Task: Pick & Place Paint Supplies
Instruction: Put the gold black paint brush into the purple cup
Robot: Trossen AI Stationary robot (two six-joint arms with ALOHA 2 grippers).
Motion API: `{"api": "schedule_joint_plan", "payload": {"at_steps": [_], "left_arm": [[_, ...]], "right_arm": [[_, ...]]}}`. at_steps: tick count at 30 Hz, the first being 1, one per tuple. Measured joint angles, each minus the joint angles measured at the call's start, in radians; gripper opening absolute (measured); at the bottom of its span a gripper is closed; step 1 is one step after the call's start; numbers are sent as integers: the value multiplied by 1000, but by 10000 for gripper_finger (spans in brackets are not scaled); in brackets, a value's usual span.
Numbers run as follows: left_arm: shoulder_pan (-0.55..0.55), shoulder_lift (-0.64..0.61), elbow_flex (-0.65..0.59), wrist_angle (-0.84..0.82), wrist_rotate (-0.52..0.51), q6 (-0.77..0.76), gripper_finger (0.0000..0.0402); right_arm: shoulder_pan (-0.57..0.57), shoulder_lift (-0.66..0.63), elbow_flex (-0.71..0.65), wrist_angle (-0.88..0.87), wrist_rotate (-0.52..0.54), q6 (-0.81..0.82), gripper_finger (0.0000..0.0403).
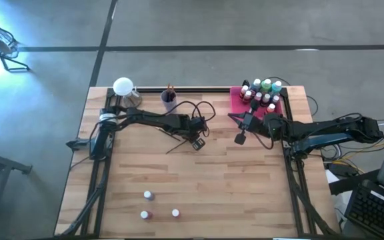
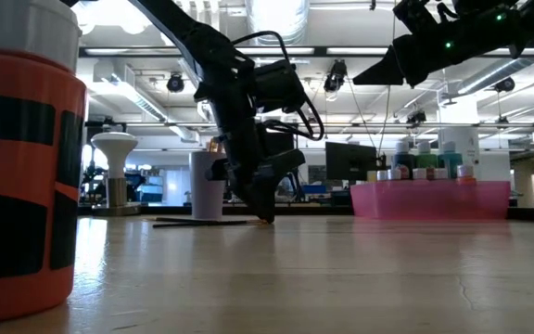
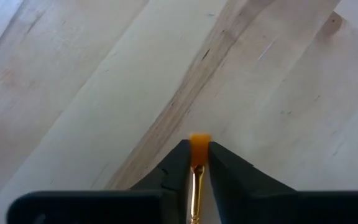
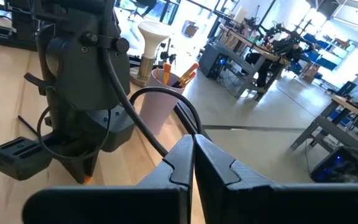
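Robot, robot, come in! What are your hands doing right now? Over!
Left gripper down on table, shut on brush. Right gripper shut, empty, raised near tray. Nothing in the way.

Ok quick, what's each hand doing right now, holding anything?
Left hand: closed on a paintbrush down at the table.
Right hand: shut, empty, raised beside the pink tray.

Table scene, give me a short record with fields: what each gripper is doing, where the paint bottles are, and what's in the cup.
left gripper: down at mid-table, fingers closing around a thin brush with an orange tip
right gripper: shut, empty, raised above the table beside the pink tray
bottles on tray: a cluster of white-capped bottles, standing
loose bottles: three on the near part of the table
lilac cup: at the far edge, brushes standing in it
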Motion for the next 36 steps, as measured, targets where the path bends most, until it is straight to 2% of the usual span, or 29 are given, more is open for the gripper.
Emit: {"api": "schedule_joint_plan", "payload": {"at_steps": [10, 20, 25, 29, 36], "left_arm": [[0, -17, 4, 7, 0, 30, 6], [0, -110, 7, 24, -17, 111, 5], [0, -184, 7, 54, -141, 168, 3], [0, -244, 5, 128, -186, 211, 3], [0, -324, 4, 297, -195, 318, 3]], "right_arm": [[0, 0, 0, -1, 0, -2, 8], [-1, 0, 0, -14, 1, -2, 8], [-2, 0, 0, -32, 1, -2, 8], [-4, 0, -4, -32, 1, 1, 8], [-7, 0, -11, -32, 0, 2, 8]]}}
